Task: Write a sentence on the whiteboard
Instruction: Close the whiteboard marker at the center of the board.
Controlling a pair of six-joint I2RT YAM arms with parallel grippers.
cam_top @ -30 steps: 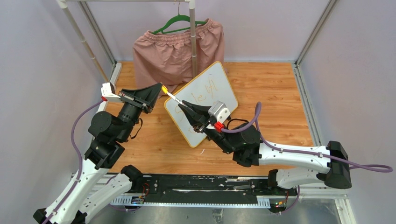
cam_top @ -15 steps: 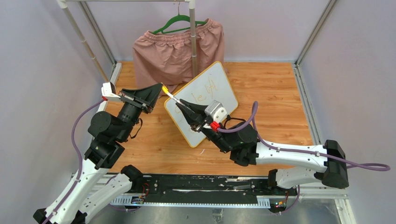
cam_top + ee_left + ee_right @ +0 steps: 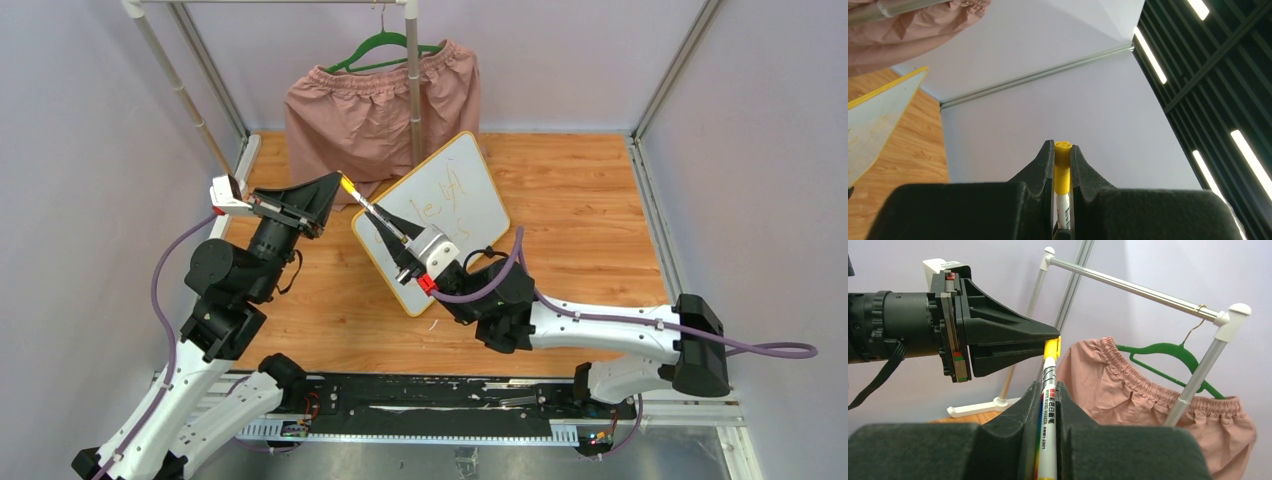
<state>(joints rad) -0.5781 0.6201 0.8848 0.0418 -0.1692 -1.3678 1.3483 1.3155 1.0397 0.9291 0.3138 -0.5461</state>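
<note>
Centre frame: left gripper (image 3: 1062, 147) clamps the yellow cap (image 3: 1063, 172) seated on the whiteboard marker (image 3: 1047, 430), right gripper (image 3: 1048, 389) clamps its barrel.

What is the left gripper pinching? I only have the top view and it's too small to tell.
Observer: Left wrist view: the left gripper is shut on a yellow cap.
Operator: And the other arm?
Observer: The right gripper is shut on the white barrel; its print reads "white board marker".
Operator: Cap on or off?
Observer: On; in the right wrist view it meets the barrel with no gap.
</note>
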